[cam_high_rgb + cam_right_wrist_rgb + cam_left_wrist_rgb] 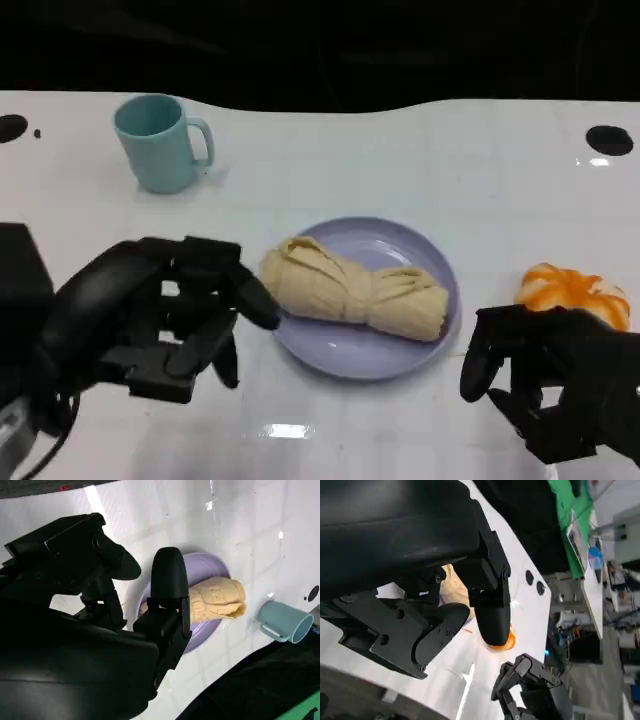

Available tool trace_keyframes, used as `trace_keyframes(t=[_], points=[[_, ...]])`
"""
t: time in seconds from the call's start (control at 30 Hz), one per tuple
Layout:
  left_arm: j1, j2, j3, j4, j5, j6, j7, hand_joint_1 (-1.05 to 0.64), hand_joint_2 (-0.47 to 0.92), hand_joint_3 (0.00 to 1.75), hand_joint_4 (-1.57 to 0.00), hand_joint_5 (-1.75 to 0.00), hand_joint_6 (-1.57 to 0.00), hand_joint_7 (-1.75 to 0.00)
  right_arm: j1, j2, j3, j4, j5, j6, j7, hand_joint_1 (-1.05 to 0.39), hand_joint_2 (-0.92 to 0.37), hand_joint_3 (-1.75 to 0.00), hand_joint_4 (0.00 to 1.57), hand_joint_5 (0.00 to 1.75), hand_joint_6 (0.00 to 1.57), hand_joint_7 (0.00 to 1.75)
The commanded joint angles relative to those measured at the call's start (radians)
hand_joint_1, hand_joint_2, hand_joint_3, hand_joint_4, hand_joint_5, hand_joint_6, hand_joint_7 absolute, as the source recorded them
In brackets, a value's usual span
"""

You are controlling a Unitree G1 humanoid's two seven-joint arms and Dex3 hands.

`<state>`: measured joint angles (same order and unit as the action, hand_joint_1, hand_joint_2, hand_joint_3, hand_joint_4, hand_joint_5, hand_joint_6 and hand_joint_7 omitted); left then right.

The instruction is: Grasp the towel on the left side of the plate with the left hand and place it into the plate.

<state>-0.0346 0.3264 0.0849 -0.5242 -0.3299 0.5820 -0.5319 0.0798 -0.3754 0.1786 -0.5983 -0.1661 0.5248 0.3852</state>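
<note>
Mug: a teal mug (158,141) stood far left on the white table (420,160).
Left hand (165,315): fingers nearly closed, holding nothing, just beside the plate.
Towel (355,290): lay bunched in the lavender plate (345,355).
Right hand (545,385): fingers nearly closed, empty, beside an orange object (572,290).
Room: dark beyond the table.
</note>
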Motion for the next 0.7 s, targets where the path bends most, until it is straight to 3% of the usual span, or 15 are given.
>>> trace_keyframes(t=[0.03,0.27,0.5,0.7], points=[[0.064,-0.038,0.07,-0.151,-0.126,0.27,0.138,-0.09,0.48,1.36,-0.87,-1.74,-0.79,-1.56,0.001,-0.019,-0.012,-0.001,0.004,-0.005,0.008,0.01,-0.58,-1.06,0.75,1.75,0.69,1.43],[0.066,-0.038,0.076,-0.16,-0.175,0.4,0.218,-0.07,0.52,1.36,-0.88,-1.75,-0.7,-1.74,0.008,-0.021,-0.027,0.006,0.015,-0.024,0.013,0.01,-0.57,-1.07,0.75,1.75,0.7,1.43],[0.027,-0.015,0.043,-0.057,-0.181,0.448,0.215,-0.07,0.54,1.35,-0.88,-1.75,-0.7,-1.75,0.011,-0.03,-0.04,0.019,0.019,-0.043,0.018,0.01,-0.56,-1.08,0.75,1.75,0.71,1.43],[0.01,-0.01,0.006,-0.002,-0.141,0.413,0.227,-0.04,0.52,1.36,-0.9,-1.75,-0.77,-1.67,0.014,-0.03,-0.049,0.028,0.03,-0.056,0.018,0.02,-0.57,-1.08,0.74,1.75,0.7,1.43]])
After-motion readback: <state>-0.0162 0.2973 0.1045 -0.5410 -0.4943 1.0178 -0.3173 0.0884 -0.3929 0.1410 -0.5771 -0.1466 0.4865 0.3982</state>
